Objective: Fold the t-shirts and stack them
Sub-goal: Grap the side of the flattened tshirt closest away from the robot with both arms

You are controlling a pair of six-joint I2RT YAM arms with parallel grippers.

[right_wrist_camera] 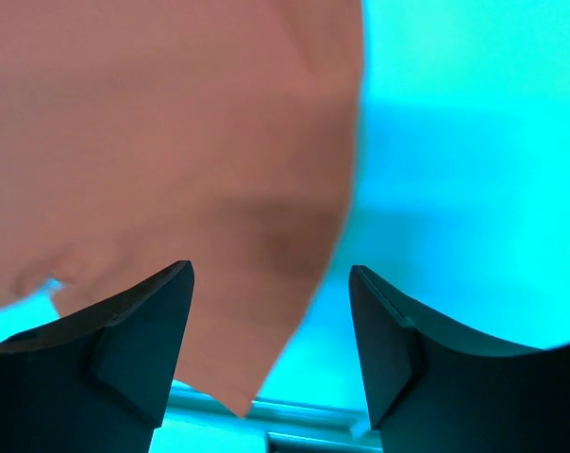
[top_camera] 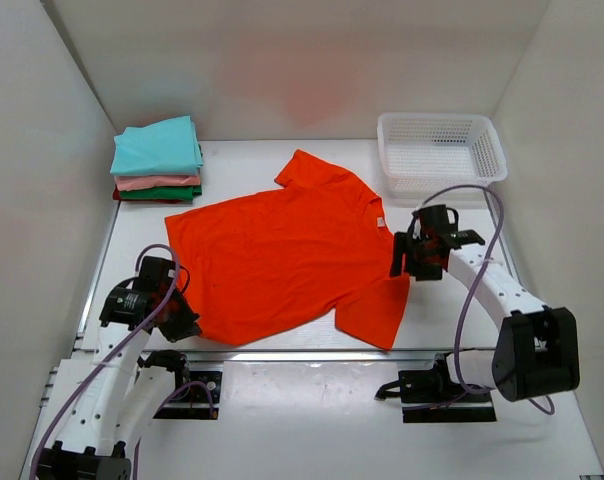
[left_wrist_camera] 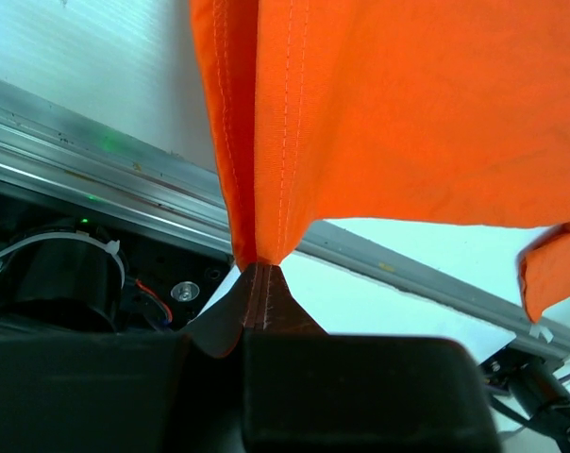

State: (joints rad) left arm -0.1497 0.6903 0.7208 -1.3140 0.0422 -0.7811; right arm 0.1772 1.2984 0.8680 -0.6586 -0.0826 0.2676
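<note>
Firmly clamped, the left gripper [left_wrist_camera: 259, 293] pinches a hem corner of the orange shirt [left_wrist_camera: 408, 113], the cloth fanning out from its closed jaws close to the near-left corner of the desk [top_camera: 242, 160]. Across the desk the right gripper [right_wrist_camera: 271, 330] stands wide and holds nothing, its fingers [right_wrist_camera: 143, 330] straddling the shirt's edge by the near sleeve. Whether they touch the cloth cannot be told.

The shirt lies spread flat and unfolded across the middle of the desk. Its hem is toward the left edge and its collar toward the right, with one sleeve pointing to the far edge and the other to the near edge. At the far-left corner sits a stack of folded shirts [top_camera: 157, 165], teal on top, then pink, green and dark red, apparently finished. A white mesh basket [top_camera: 440, 150] rests at the far-right corner.

By this reckoning the job is well along: four shirts are done, and the orange one has yet to receive its first fold and then join the stack.

The left arm [top_camera: 122, 350] reaches up from the near edge and bends its wrist inward to the hem corner. The right arm [top_camera: 492, 285] slants from the near-right corner toward the middle, wrist dipped so the gripper points down at the cloth.
</note>
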